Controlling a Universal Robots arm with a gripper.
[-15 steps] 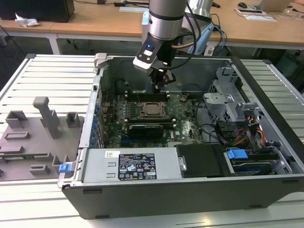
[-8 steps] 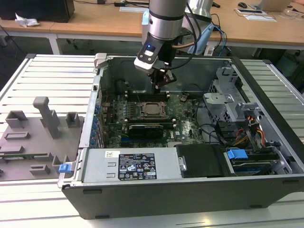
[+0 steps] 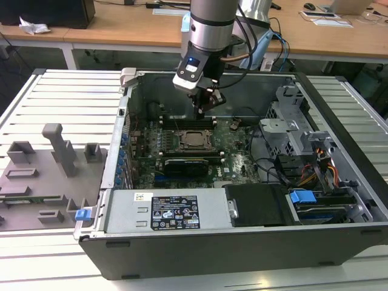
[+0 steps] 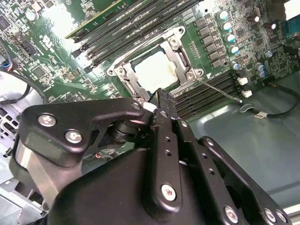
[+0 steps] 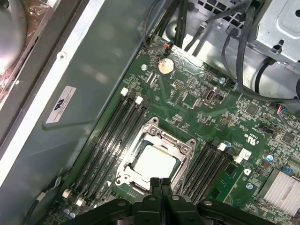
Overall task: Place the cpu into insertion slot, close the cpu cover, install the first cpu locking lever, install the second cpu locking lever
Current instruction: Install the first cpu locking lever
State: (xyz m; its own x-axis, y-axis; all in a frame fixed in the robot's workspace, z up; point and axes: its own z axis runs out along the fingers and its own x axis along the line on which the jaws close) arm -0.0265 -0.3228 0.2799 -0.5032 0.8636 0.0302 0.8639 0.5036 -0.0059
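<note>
The gripper (image 5: pixel 161 182) is clenched: in both wrist views its two black fingertips (image 4: pixel 160 96) are pressed together and there is nothing between them. In the exterior view the gripper (image 3: pixel 205 109) hangs inside the open computer case (image 3: pixel 242 242), over the green circuit board (image 5: pixel 197 93) and near the insertion slot (image 3: pixel 183 138). I cannot tell if it touches anything. The cpu (image 5: pixel 154 162) is not in the gripper. It lies flat in the insertion slot, and its silver-grey top shows through the window of the cpu cover (image 5: pixel 165 134). The cpu cover is down on the socket and frames the chip on all sides. The long black memory slots (image 5: pixel 115 136) run along both sides of the socket. In the second wrist view a thin metal lever (image 4: pixel 218 89) goes from one corner of the cover (image 4: pixel 180 54) out beside the memory slots. I cannot tell if this lever is hooked or free.
</note>
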